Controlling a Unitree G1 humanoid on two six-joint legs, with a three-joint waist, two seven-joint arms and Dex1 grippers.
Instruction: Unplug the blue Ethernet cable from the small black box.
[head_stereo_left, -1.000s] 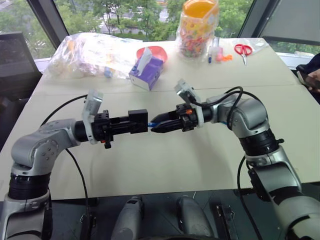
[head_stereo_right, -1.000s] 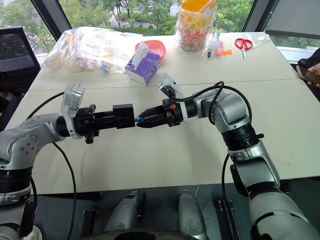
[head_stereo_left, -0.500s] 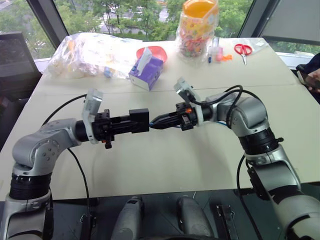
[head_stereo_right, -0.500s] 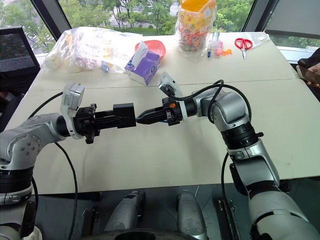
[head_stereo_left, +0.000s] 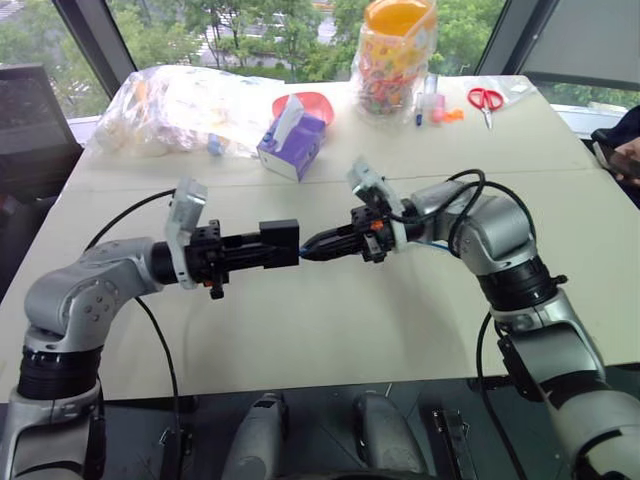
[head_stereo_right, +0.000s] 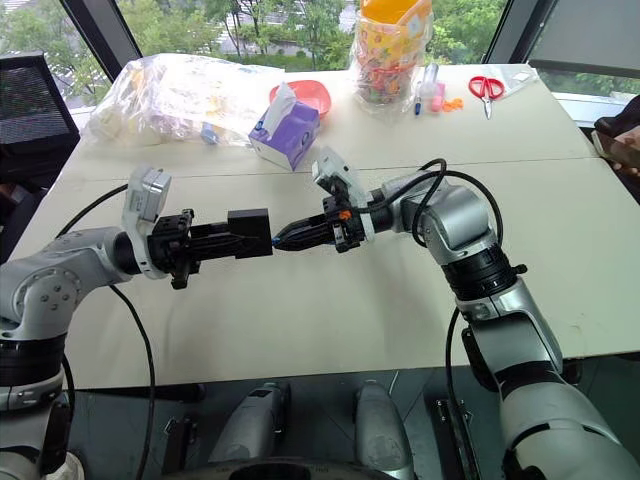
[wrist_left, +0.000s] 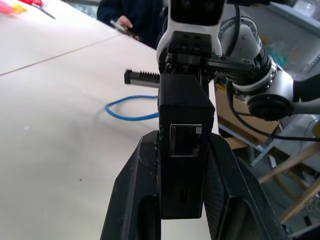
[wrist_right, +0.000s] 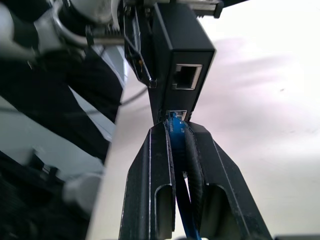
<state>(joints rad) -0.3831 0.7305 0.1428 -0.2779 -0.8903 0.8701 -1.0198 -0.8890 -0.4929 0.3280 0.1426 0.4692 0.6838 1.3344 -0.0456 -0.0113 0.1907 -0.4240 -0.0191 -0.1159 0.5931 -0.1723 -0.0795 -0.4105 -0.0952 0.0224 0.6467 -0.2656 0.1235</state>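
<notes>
blue is the colour to follow here: the blue ethernet cable (wrist_right: 176, 131) runs straight out of a port in the end face of the small black box (head_stereo_left: 278, 242), and that line, box to plug to cord, lies nearly level and crosswise above the table (head_stereo_left: 330, 330), pointing from the robot's left toward its right. the left gripper (head_stereo_left: 262, 248) is clenched on the box, one finger down each side of it, with the box's ported end turned toward the other arm. the right gripper (head_stereo_left: 312, 247) comes in from the opposite side, tilted slightly downward, its fingers (wrist_right: 150, 165) pinched onto the cable just behind the clear plug, right up against the box face (the plug looks still seated in the lower port, the port above it empty). so the two grippers meet almost nose to nose along one shared axis, and the plug lies at the tips of the right one, which is plainly the arm placed to draw it out. my judgement is that the pull should go back along that same axis, toward the robot's right, while the left holds the box; any sideways drift would lever the plug against the port. slack cable loops on the table behind the right arm in the left wrist view.
</notes>
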